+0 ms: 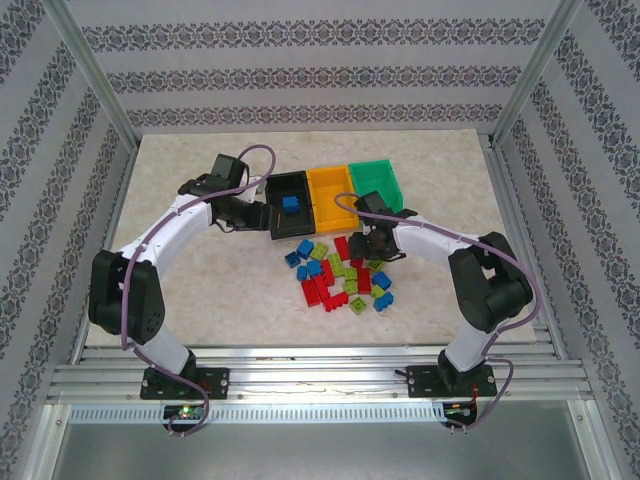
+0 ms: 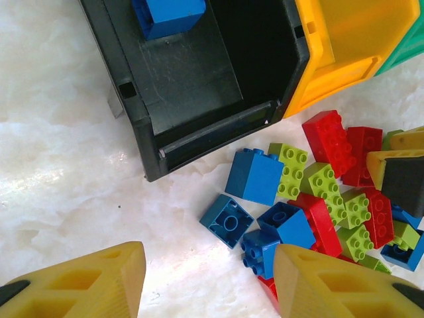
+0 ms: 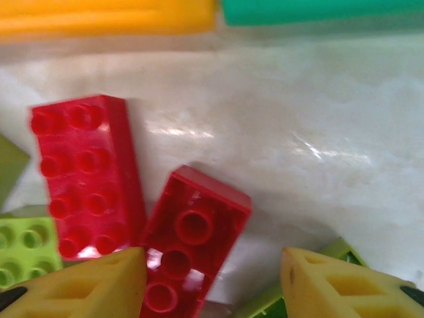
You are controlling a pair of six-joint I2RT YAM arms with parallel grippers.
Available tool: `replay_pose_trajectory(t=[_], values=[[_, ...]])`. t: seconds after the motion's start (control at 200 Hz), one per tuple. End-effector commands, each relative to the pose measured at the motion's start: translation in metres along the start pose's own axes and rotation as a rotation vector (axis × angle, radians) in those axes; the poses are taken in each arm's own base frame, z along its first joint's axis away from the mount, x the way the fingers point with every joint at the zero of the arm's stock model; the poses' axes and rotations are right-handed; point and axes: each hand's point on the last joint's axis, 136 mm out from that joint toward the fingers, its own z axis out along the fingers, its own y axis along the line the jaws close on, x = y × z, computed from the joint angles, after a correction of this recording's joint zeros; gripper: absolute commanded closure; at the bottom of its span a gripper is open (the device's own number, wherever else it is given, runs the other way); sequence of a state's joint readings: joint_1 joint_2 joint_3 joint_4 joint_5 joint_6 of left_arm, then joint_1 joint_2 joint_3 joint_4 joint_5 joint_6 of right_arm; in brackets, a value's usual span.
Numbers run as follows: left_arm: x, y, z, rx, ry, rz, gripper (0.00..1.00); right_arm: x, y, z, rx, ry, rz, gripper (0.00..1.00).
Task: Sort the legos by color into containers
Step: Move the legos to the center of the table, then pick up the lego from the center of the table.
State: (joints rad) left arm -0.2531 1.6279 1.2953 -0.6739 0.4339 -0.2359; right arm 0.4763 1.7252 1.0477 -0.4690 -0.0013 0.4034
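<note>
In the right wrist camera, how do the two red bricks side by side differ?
The studs-up red brick shows eight studs on top; the flipped red brick shows its hollow underside with round tubes. The studs-up red brick runs nearly straight away from the camera; the flipped red brick is angled, its far end leaning right. Both are red, long, and lie on the table.
</note>
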Motion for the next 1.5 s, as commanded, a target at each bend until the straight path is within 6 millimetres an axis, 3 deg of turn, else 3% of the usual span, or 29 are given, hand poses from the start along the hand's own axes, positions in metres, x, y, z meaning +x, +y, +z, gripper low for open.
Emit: replay_pose_trajectory(t=[0.0, 0.08, 0.245, 0.36, 0.555, 0.754, 0.954, 1.324, 1.399, 1.494], values=[[-0.006, -0.002, -0.001, 0.013, -0.016, 0.012, 0.46, 0.011, -0.032, -0.003, 0.124, 0.052, -0.016, 0.43], [-0.009, -0.001, -0.002, 0.002, -0.023, 0.019, 0.46, 0.008, -0.029, -0.009, 0.083, 0.037, -0.002, 0.42], [-0.011, 0.004, -0.008, -0.038, -0.037, 0.038, 0.46, 0.0, -0.001, -0.015, 0.026, 0.032, -0.035, 0.39], [-0.01, 0.003, -0.009, -0.035, -0.038, 0.039, 0.46, -0.005, 0.011, -0.009, 0.018, 0.021, -0.04, 0.39], [-0.012, 0.005, -0.014, -0.054, -0.049, 0.054, 0.46, 0.0, 0.009, 0.006, 0.034, 0.053, -0.018, 0.39], [-0.012, 0.005, -0.016, -0.058, -0.055, 0.058, 0.46, 0.004, -0.006, 0.002, 0.1, 0.035, 0.0, 0.39], [-0.012, 0.004, -0.016, -0.05, -0.057, 0.059, 0.46, 0.005, -0.008, 0.003, 0.098, 0.041, 0.002, 0.39], [-0.012, 0.007, -0.017, -0.068, -0.063, 0.065, 0.46, 0.008, 0.012, 0.02, 0.049, 0.086, -0.033, 0.43], [-0.011, 0.006, -0.017, -0.063, -0.06, 0.064, 0.46, 0.008, 0.012, 0.021, 0.046, 0.084, -0.036, 0.45], [-0.011, 0.007, -0.018, -0.071, -0.062, 0.066, 0.46, 0.008, 0.014, 0.02, 0.04, 0.091, -0.047, 0.59]])
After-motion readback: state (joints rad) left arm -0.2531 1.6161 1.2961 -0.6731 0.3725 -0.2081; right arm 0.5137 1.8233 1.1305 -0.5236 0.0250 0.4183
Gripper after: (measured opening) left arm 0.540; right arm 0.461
